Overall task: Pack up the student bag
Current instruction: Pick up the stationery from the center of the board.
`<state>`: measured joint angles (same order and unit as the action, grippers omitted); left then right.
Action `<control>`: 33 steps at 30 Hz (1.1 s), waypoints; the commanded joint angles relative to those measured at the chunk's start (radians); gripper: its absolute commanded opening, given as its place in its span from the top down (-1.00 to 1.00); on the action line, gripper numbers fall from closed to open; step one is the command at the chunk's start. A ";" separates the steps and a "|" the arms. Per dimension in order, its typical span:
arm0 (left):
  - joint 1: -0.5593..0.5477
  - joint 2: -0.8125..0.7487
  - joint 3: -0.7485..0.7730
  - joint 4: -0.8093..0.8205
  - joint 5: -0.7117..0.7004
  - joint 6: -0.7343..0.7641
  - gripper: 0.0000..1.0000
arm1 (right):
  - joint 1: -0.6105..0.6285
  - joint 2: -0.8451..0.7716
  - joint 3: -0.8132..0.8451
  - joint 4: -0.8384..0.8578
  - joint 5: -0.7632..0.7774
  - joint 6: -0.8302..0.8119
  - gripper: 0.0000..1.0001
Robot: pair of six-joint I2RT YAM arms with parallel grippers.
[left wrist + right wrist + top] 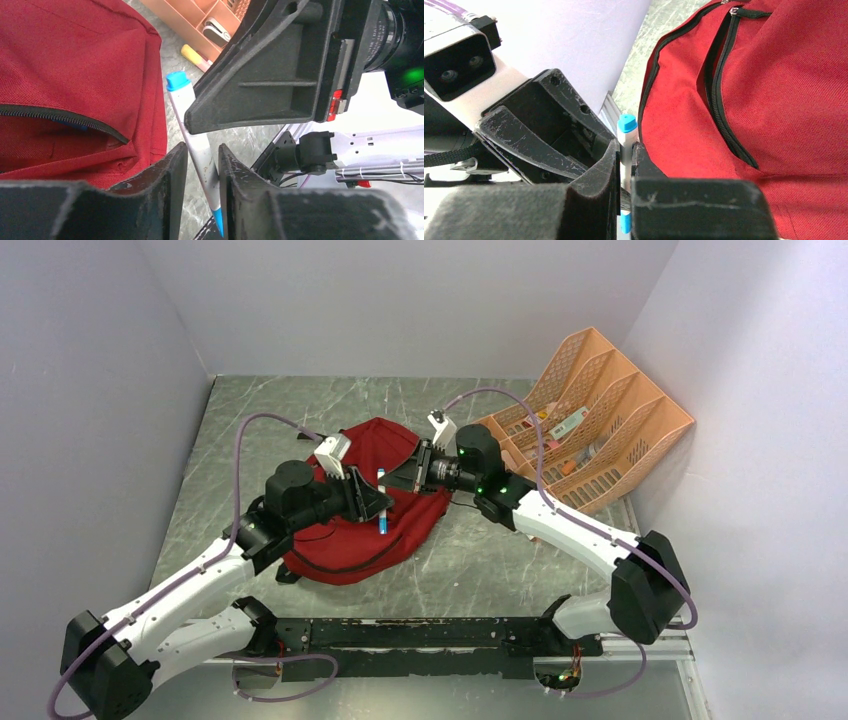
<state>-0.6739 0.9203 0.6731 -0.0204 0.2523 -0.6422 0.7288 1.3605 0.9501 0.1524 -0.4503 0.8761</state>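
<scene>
The dark-red student bag lies on the table between my two arms. A white marker with blue ends is held upright above the bag's right part. My right gripper is shut on the marker, the bag beneath it. My left gripper stands open around the same marker: the right finger touches it and a thin gap shows at the left finger. A zipped pocket on the bag gapes slightly.
A peach mesh desk organiser stands at the back right, holding several small items. Its near corner shows just beyond the bag, with a yellow-and-pink pen on the table beside it. Grey walls close in the left, back and right.
</scene>
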 commanded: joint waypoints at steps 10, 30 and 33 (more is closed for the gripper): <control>-0.010 0.020 0.029 0.046 -0.030 -0.002 0.90 | 0.011 0.005 0.034 -0.008 0.012 -0.029 0.90; -0.011 -0.075 0.074 -0.376 -0.525 -0.117 0.90 | 0.011 -0.054 0.063 -0.183 0.230 -0.213 0.09; -0.011 -0.123 0.065 -0.433 -0.601 -0.156 0.90 | 0.018 0.011 0.116 -0.252 0.243 -0.323 0.07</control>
<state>-0.6792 0.8600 0.7136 -0.3443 -0.1860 -0.7380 0.7353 1.3201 0.9920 -0.0017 -0.2657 0.7002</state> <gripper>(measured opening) 0.186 0.458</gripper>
